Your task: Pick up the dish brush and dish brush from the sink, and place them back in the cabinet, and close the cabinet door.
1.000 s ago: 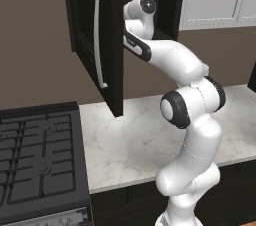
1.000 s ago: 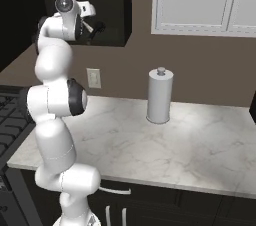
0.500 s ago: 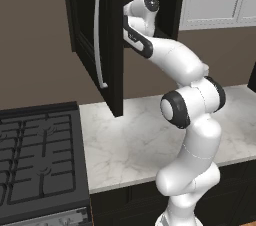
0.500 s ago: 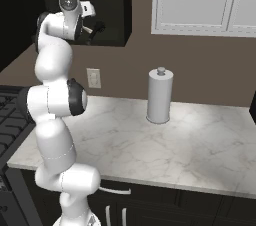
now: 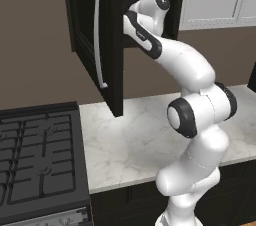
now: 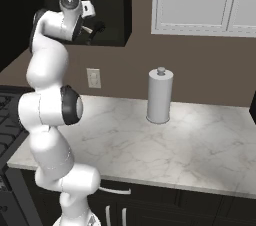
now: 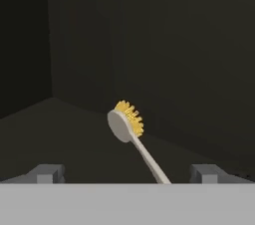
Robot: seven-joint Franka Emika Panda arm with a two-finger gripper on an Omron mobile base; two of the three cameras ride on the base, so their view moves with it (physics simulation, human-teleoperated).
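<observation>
A dish brush (image 7: pixel 128 125) with a pale round head, yellow bristles and a long cream handle lies on the dark floor of the black cabinet (image 6: pixel 107 5). Its handle runs back toward my gripper (image 7: pixel 128 170). The gripper's jaws stand wide open, and neither fingertip (image 7: pixel 48 171) touches the brush. In the right base view the gripper (image 6: pixel 95 28) reaches into the cabinet opening. The black cabinet door (image 5: pixel 112 45) with its silver bar handle (image 5: pixel 98 40) stands open to the left of my arm. The sink is out of view.
A grey paper towel roll (image 6: pixel 160 96) stands on the marble counter (image 5: pixel 135 140) near the wall. A black gas stove (image 5: pixel 35 165) lies left of the counter. White wall cabinets (image 6: pixel 200 0) hang to the right, and a wall outlet (image 6: pixel 93 77) sits under the black cabinet.
The hand has shifted slightly at the cabinet opening. The jaws stay open and the door has not moved.
</observation>
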